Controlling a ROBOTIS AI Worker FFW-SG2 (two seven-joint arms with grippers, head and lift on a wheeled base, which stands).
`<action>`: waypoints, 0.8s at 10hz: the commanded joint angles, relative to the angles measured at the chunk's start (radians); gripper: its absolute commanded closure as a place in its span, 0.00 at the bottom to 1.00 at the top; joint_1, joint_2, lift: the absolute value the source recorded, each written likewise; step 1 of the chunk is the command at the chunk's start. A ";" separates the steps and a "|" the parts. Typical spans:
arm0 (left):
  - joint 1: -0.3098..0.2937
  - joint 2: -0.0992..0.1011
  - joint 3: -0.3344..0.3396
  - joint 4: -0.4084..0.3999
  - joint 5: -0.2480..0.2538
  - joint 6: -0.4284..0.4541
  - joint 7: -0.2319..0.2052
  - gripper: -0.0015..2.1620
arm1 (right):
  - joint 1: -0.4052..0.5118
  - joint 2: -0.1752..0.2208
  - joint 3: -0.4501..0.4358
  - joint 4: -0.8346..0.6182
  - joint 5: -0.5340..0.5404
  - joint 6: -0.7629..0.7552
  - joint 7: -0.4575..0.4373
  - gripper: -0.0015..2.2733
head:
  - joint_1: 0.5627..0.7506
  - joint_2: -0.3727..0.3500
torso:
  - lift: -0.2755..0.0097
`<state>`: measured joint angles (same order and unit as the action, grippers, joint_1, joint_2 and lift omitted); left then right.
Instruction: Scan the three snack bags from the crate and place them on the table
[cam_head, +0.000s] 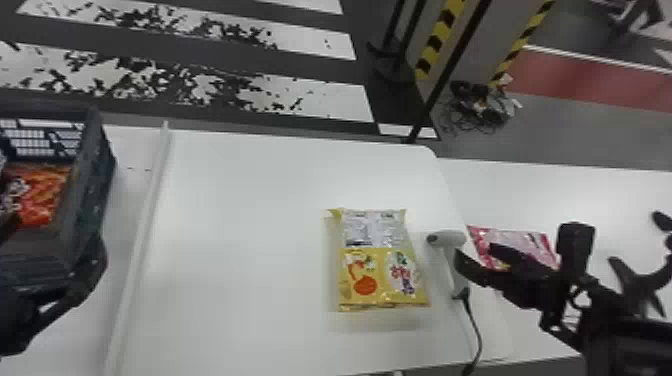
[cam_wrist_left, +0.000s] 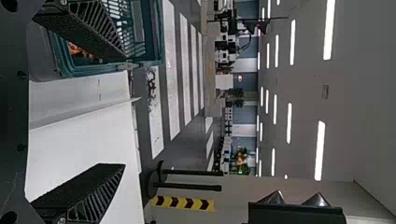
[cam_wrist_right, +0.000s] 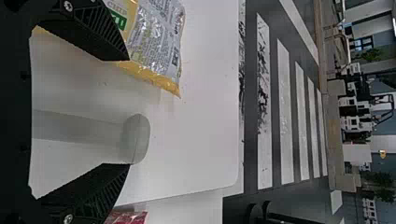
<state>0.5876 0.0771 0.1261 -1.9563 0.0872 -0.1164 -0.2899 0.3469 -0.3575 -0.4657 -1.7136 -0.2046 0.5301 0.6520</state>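
My left gripper (cam_head: 56, 239) is at the crate's (cam_head: 90, 195) near side; the left wrist view shows this gripper (cam_wrist_left: 125, 109) open, with the crate (cam_wrist_left: 109, 67) by one finger. An orange-red snack bag (cam_head: 42, 192) lies inside the crate. On the white table, a yellow snack bag (cam_head: 382, 270) lies flat. Right of it is the white scanner (cam_head: 447, 240), its cable towards the front edge. My right gripper (cam_head: 476, 252) is just right of the scanner; seen from its wrist, this gripper (cam_wrist_right: 128, 112) stands open around the scanner (cam_wrist_right: 135, 139), not closed on it. A pink snack bag (cam_head: 520, 242) lies farther right, partly behind the gripper.
A raised white strip (cam_head: 145, 220) runs between the crate's side and the middle table (cam_head: 240, 240). Another white surface (cam_head: 550, 195) extends on the right, with dark objects at its far right. Beyond the tables are a dark pole (cam_head: 442, 80) and tangled cables on the floor.
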 joint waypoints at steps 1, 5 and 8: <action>-0.006 0.000 -0.002 0.010 0.000 -0.001 0.000 0.02 | -0.020 -0.012 0.022 0.051 0.021 -0.003 0.000 0.03 | 0.70 0.13 | 0.75; -0.011 0.000 -0.003 0.033 0.003 -0.010 0.000 0.02 | -0.138 -0.024 0.096 0.210 0.077 -0.012 -0.002 0.03 | 0.70 0.13 | 0.75; -0.011 0.000 -0.002 0.037 0.006 -0.016 0.000 0.02 | -0.226 -0.046 0.148 0.324 0.137 -0.012 -0.017 0.23 | 0.70 0.13 | 0.75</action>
<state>0.5763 0.0767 0.1242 -1.9192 0.0925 -0.1310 -0.2899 0.1350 -0.3999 -0.3273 -1.4069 -0.0815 0.5179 0.6347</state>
